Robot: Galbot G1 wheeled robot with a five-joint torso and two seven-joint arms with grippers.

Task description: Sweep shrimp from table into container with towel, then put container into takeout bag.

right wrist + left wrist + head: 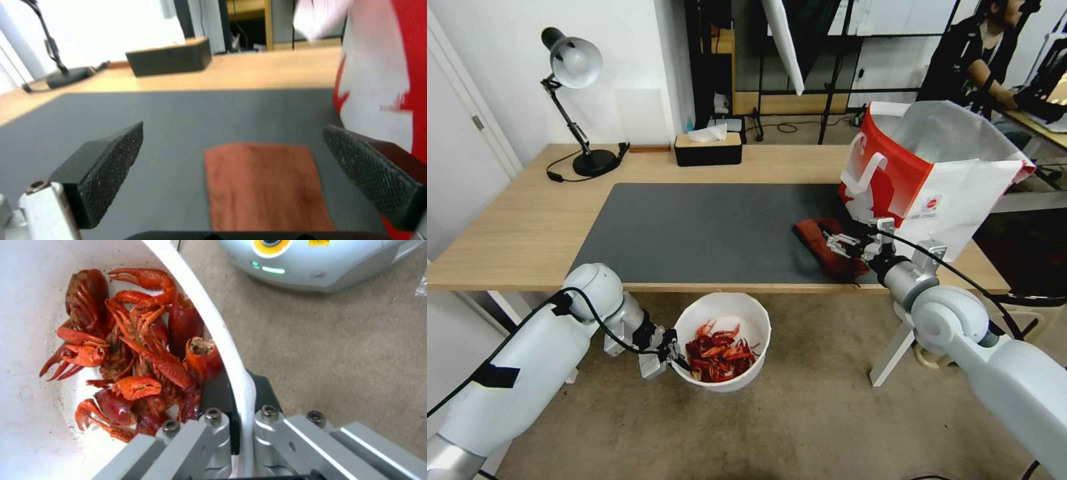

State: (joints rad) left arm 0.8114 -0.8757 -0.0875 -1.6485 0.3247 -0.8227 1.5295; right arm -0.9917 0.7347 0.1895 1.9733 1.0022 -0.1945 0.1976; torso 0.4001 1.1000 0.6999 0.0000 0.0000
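Left gripper (662, 352) pinching rim of white container (740, 310), held below near edge of surface (507, 227); shrimp (718, 351) piled inside. Right gripper (842, 241) spread above towel (827, 248), beside takeout bag (940, 173). Container likely light, thin-walled; rim grip may flex, keep level.

**Even indoor light, soft wrist cams**

Your head view is bright and evenly lit, w/ only weak shadows under the table (520, 220); straight lines bow toward the edges, wide-lens distortion. Desk lamp (575, 63) shade shows a pale sheen. Your left wrist view is soft: the container (209, 323) wall washes out near white, shrimp (133, 350) glossy. Right wrist view is blurry, esp. the takeout bag (382, 73) and towel (262, 183).
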